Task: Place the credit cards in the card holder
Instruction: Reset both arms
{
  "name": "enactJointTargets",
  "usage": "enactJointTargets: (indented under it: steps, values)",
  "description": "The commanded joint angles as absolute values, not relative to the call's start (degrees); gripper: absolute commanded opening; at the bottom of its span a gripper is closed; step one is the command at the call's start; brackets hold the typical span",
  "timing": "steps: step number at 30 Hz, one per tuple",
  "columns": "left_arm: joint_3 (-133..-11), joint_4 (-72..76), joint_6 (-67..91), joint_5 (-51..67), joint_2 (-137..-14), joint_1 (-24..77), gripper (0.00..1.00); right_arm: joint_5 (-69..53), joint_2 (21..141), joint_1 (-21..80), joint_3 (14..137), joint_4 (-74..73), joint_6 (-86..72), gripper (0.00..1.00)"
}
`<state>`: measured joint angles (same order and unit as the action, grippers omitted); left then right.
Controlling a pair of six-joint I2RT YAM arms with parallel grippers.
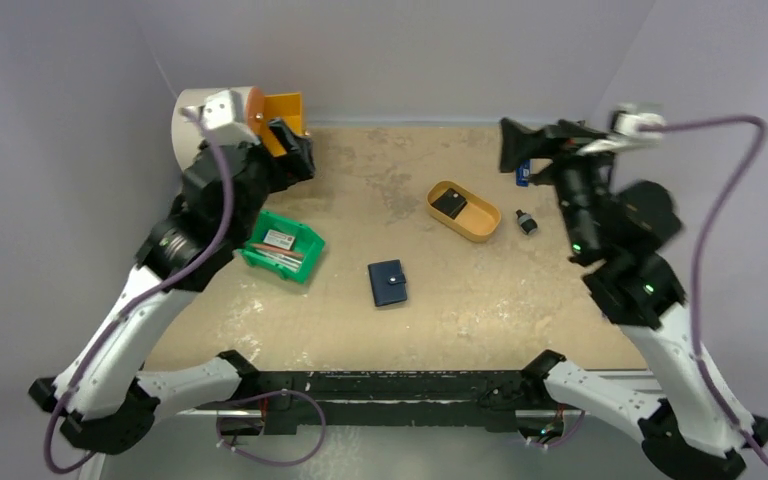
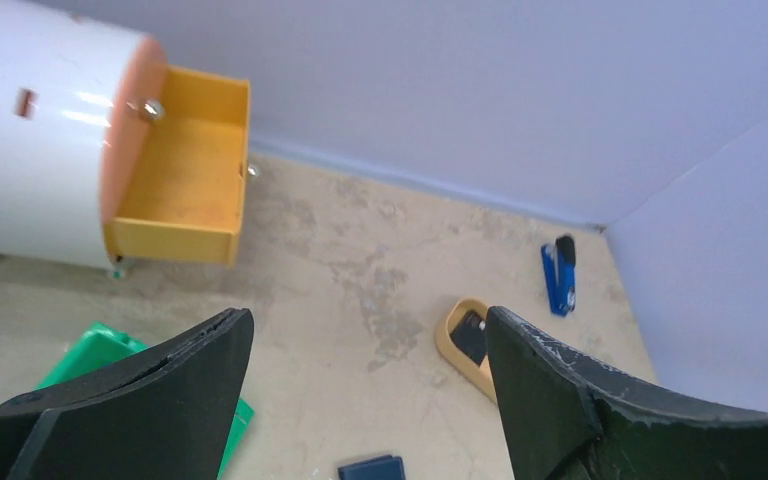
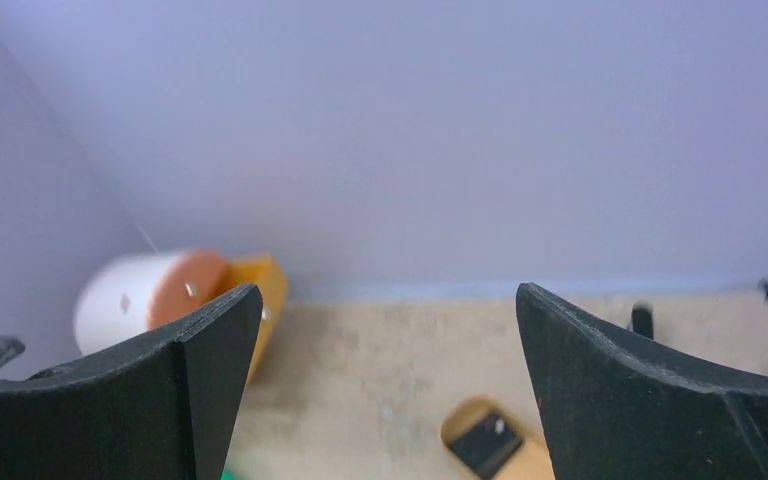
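Top external: the folded card holder lies central on the surface, untouched; likely cards sit in the yellow tray. Left wrist: left end effector spread, empty. Right wrist: right end effector likewise. Next, probably: reach down, pick 1 card.

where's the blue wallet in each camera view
Top view: wallet near the table's centre, below-left of the yellow tray.
Left wrist: wallet cut off at the bottom edge, near the middle.
Right wrist: not in it.
Shared landmark: the yellow tray, seen in all three.
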<state>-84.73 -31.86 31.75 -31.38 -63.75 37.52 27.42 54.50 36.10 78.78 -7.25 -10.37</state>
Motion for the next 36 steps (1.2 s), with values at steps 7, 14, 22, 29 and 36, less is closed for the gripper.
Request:
enactJointTargets:
  steps: [7,14,22,29,36]
  values:
    - [-83.6,-32.5,24.4,-44.7,-48.2,37.2,0.87,29.3,39.0,35.9,73.1,-5.7,1.9,0.99]
    - [-77.5,-34.2,26.2,-47.3,-45.7,37.2,0.87,31.7,33.4,35.9,64.5,-4.3,-2.9,0.99]
    - [-79.3,-34.0,25.9,-45.7,-48.3,37.3,0.87,45.8,37.3,36.0,65.4,-3.0,-17.5,0.99]
    - [-78.0,-33.5,26.5,-45.2,-48.3,37.2,0.88,36.4,31.7,35.9,59.0,7.2,-10.0,0.99]
    - [-78.0,-32.2,28.8,-42.7,-48.7,37.2,0.88,32.9,32.4,35.9,59.3,9.4,-7.8,0.99]
